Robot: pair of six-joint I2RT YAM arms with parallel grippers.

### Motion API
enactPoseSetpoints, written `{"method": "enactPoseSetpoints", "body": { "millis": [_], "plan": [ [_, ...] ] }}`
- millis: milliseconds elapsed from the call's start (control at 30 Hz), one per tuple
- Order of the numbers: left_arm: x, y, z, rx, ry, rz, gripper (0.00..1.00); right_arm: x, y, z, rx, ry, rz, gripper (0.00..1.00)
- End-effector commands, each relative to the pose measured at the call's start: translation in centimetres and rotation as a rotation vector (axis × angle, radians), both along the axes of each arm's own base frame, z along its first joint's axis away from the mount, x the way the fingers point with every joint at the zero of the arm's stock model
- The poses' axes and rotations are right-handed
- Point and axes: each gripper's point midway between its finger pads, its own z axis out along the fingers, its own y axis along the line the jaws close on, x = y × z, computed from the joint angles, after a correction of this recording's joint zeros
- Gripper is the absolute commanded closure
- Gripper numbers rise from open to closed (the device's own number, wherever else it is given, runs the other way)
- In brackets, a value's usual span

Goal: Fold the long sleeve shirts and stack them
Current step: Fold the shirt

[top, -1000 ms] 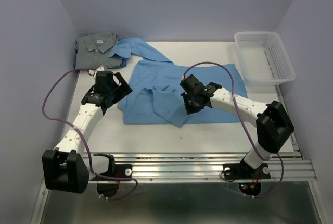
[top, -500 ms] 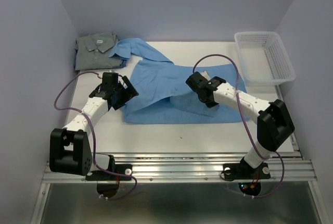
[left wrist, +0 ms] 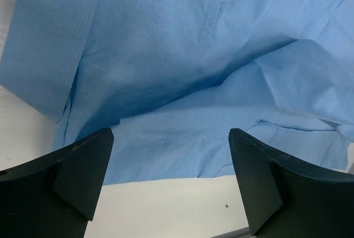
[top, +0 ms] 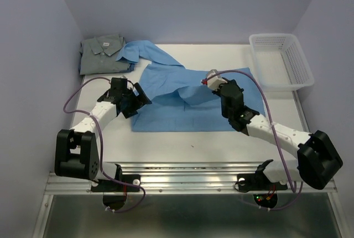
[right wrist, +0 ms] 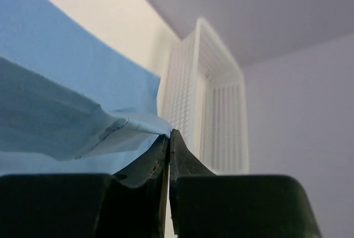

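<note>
Left gripper [top: 134,98] first: its jaws are spread wide, with nothing between them. It hovers just over the left side of the light blue shirt [top: 177,91], near the left edge of the table [top: 166,141]. From the left wrist view the blue cloth fills only the upper part of the gap between the two fingers [left wrist: 83,166], but it lies below them and isn't clamped.

As for labels, the only one I can spot is a small white neck label [top: 105,44] inside the collar of the grey-green shirt [top: 102,54]. It's way too tiny to read, so no brand from me. That shirt sits folded in the far left corner of the table, and one sleeve of the blue shirt reaches up to touch it.

The blue shirt is spread across the middle of the table, rumpled, and part of it is lifted off the surface toward its right side.

The right gripper [top: 211,79] is doing the lifting. It's clenched tight on an edge of the blue shirt, and in the right wrist view the hem sits pinched right at the fingertips.

Over in the far right corner there's a white mesh basket [top: 251,37], right next to the blue shirt's right edge.
</note>
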Motion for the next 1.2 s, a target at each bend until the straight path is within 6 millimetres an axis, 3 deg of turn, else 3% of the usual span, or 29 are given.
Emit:
{"method": "enactPoseSetpoints", "body": {
  "millis": [0,33,167,300,533,667,733,867,933,1067,1167],
  "plan": [
    [-0.2,-0.5,-0.7,-0.02,0.008,-0.038,0.01,1.3,2.1,8.3,-0.175,-0.391,0.237,0.94],
    [-0.2,-0.5,-0.9,-0.022,0.014,-0.038,0.01,1.5,2.1,9.7,-0.177,-0.443,0.237,0.94],
    [-0.4,-0.8,-1.2,-0.039,0.015,-0.039,0.01,2.8,2.8,12.1,-0.281,-0.495,0.311,0.94],
    [-1.0,-0.6,-2.0,-0.035,0.042,-0.016,0.01,3.0,2.7,13.6,-0.331,-0.534,0.414,0.97],
    [-0.8,-0.3,-1.1,-0.044,0.042,0.043,0.01,2.3,-1.6,14.5,-0.303,-0.569,0.423,0.98],
    [-0.8,-0.2,0.3,-0.048,0.026,0.061,0.01,1.7,-2.8,12.9,-0.371,-0.548,0.464,0.98],
    [-0.8,0.1,0.9,-0.041,0.019,0.073,0.01,1.7,-2.9,10.6,-0.447,-0.462,0.5,0.98],
    [-0.7,0.8,1.7,-0.004,0.019,0.092,0.01,0.9,-1.2,8.7,-0.526,-0.386,0.677,0.98],
    [-0.7,1.0,1.9,0.008,0.023,0.09,0.01,1.2,-3.2,8.8,-0.547,-0.376,0.655,0.99],
    [-0.7,1.3,1.6,0.034,0.032,0.093,0.01,0.1,-2.3,7.3,-0.571,-0.364,0.771,0.99],
    [-0.1,1.2,2.1,0.028,0.005,0.094,0.01,-0.2,-1.7,4.9,-0.602,-0.283,0.857,0.99]
  ]
}}
